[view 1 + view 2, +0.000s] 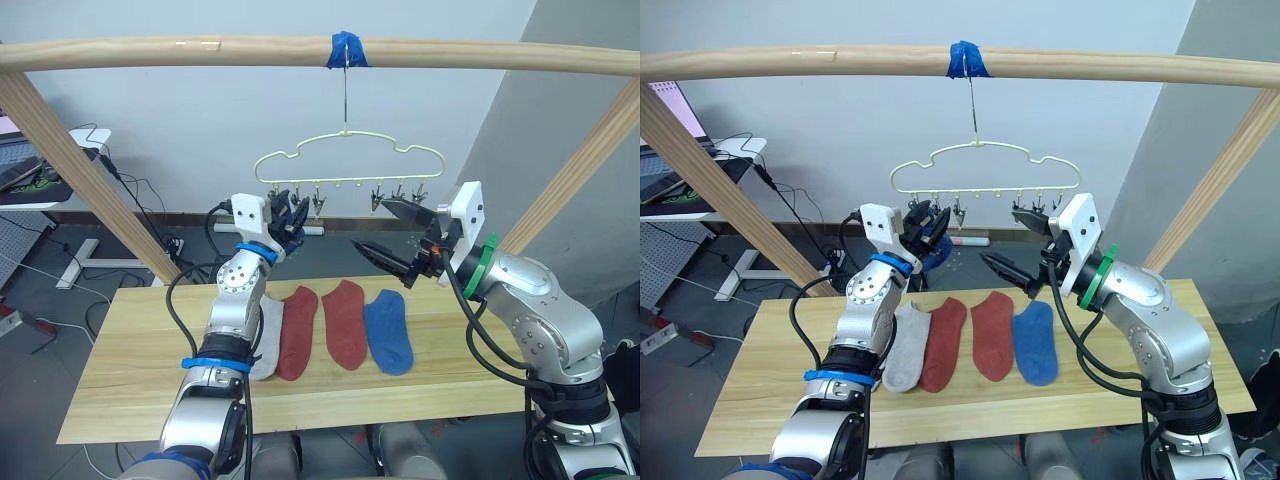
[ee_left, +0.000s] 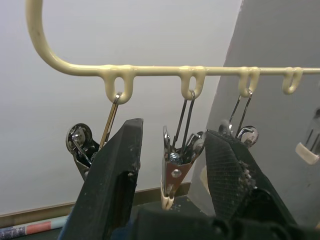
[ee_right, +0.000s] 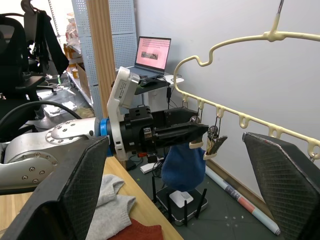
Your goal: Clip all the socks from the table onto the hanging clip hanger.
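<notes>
A blue ankle sock [image 3: 184, 167] hangs from a clip at the left end of the pale yellow wire clip hanger [image 1: 348, 160], where the left gripper [image 2: 170, 165] is spread around a small metal clip [image 2: 172, 175], gripping nothing; the right gripper [image 1: 392, 232] hovers wide open and empty. Five socks are left on the light wood plank table [image 1: 130, 370]: two grey socks [image 1: 906, 345], two rust red socks [image 1: 322, 325], one blue sock [image 1: 389, 332]. The free-hanging hanger could be swung by a finger nudge, so the clip could be missed; the hung sock is seen clearly from the right wrist, the clip between the fingers from the left wrist.
</notes>
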You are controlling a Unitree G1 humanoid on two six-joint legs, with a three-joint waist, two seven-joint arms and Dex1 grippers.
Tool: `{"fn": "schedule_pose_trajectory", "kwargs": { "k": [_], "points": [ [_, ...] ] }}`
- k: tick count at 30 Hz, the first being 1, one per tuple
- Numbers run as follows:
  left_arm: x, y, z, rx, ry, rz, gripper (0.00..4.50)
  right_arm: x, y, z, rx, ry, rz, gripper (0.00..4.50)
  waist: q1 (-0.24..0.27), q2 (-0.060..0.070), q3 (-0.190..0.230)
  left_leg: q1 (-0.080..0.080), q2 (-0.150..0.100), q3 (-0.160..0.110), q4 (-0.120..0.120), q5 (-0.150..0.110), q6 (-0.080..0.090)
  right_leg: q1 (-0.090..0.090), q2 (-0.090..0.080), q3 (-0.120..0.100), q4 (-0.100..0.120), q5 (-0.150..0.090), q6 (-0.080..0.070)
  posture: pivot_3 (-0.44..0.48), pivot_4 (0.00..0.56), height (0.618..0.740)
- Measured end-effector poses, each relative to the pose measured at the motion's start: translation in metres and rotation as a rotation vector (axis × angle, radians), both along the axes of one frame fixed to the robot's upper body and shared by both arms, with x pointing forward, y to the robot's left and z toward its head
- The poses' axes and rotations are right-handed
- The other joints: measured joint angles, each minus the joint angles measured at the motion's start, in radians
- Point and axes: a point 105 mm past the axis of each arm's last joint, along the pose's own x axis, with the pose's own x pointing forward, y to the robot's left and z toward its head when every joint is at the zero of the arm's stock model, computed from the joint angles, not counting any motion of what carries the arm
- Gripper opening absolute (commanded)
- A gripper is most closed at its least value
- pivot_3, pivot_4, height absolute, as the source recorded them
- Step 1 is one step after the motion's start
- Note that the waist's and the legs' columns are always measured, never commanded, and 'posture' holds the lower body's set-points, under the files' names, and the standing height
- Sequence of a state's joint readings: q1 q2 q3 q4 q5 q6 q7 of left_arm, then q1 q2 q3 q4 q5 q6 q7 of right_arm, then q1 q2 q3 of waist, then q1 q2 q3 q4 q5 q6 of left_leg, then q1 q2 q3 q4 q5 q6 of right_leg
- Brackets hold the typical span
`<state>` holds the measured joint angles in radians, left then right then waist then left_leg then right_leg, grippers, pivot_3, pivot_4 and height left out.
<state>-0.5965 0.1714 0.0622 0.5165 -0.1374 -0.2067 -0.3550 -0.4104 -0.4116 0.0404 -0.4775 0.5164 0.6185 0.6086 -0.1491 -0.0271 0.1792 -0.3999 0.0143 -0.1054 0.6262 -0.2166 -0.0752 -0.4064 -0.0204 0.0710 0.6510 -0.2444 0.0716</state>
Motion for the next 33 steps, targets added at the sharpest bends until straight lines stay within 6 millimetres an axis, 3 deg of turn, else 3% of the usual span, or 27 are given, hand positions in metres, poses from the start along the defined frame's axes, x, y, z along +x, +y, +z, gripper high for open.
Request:
{"fn": "schedule_pose_trajectory", "kwargs": {
  "k": [4, 7, 11, 17, 20, 22, 25, 33],
  "points": [
    [0.000, 0.000, 0.000, 0.002, -0.002, 0.001, 1.63, 0.000, 0.000, 0.000, 0.000, -0.001, 0.000, 4.50, 0.000, 0.000, 0.000, 0.000, 0.000, 0.000, 0.000, 0.000, 0.000, 0.000, 0.000, 0.000, 0.000, 0.000, 0.000, -0.227, 0.148, 0.740],
    [0.000, 0.000, 0.001, 0.002, -0.012, 0.000, 0.71, 0.000, 0.000, 0.000, 0.000, -0.001, 0.000, 4.50, 0.000, 0.000, 0.000, 0.000, 0.000, 0.000, 0.000, 0.000, 0.000, 0.000, 0.000, 0.000, 0.000, 0.000, 0.000, -0.227, 0.149, 0.740],
    [0.000, 0.000, 0.003, 0.002, -0.018, -0.001, 0.08, 0.000, 0.000, 0.000, 0.000, -0.001, -0.001, 4.50, 0.000, 0.000, 0.000, 0.000, 0.000, 0.000, 0.000, 0.000, 0.000, 0.000, 0.000, 0.000, 0.000, 0.000, 0.000, -0.226, 0.151, 0.740],
    [0.000, -0.001, 0.004, 0.002, -0.020, -0.004, 0.02, 0.000, -0.001, -0.003, -0.005, 0.007, -0.010, 4.50, -0.001, 0.000, 0.000, 0.000, 0.000, 0.000, 0.000, 0.000, 0.000, 0.000, 0.000, 0.000, 0.000, 0.000, 0.000, -0.226, 0.158, 0.740],
    [-0.008, -0.001, 0.001, 0.009, 0.039, -0.059, 0.02, 0.028, -0.029, -0.087, -0.282, 0.180, -0.179, 4.50, -0.002, 0.000, 0.000, 0.001, 0.000, 0.001, 0.000, 0.000, 0.000, 0.001, 0.000, 0.000, -0.001, 0.000, 0.000, -0.221, 0.158, 0.740],
    [-0.012, 0.005, 0.003, 0.002, 0.093, -0.087, 0.02, 0.035, -0.042, -0.140, -0.397, 0.307, -0.226, 4.50, -0.008, 0.001, 0.001, 0.001, 0.000, 0.001, 0.000, 0.000, 0.000, 0.000, 0.000, 0.001, 0.001, 0.000, 0.000, -0.216, 0.159, 0.740],
    [-0.015, 0.009, 0.007, -0.006, 0.175, -0.128, 0.02, 0.039, -0.044, -0.170, -0.477, 0.333, -0.213, 4.50, -0.024, 0.004, 0.002, 0.003, 0.000, 0.001, 0.000, 0.000, 0.000, 0.000, 0.000, 0.001, 0.004, 0.000, 0.000, -0.201, 0.159, 0.740],
    [-0.037, 0.026, 0.016, -0.074, 0.392, -0.234, 0.02, 0.054, -0.040, -0.218, -0.616, 0.393, -0.152, 4.50, -0.047, 0.005, 0.004, 0.005, 0.000, 0.000, 0.001, 0.002, 0.002, 0.001, 0.001, 0.001, 0.010, -0.001, -0.001, -0.147, 0.166, 0.740]
  ]
}}
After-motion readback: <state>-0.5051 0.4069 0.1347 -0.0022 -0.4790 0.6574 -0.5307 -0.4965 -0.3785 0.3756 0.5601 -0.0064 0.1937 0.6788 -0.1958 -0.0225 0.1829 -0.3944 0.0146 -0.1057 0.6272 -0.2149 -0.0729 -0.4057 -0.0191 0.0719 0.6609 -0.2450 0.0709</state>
